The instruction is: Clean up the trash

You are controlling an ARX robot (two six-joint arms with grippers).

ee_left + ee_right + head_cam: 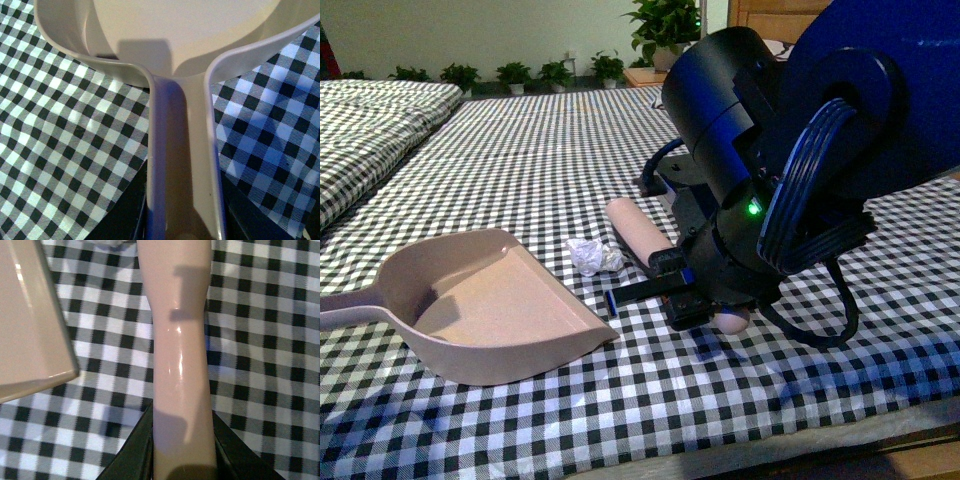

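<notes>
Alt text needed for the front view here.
A black robot arm holds a pink brush beside a crumpled white paper wad on a black-and-white checked cloth. A pink dustpan sits left of the wad, its mouth toward it.

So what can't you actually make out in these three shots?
- Front view: the left gripper is off frame; the dustpan handle runs out the left edge.
- Front view: the right arm's housing hides the brush handle's middle.
- Right wrist view: the trash is cut by the frame edge.
- Left wrist view: the fingertips don't show.
</notes>
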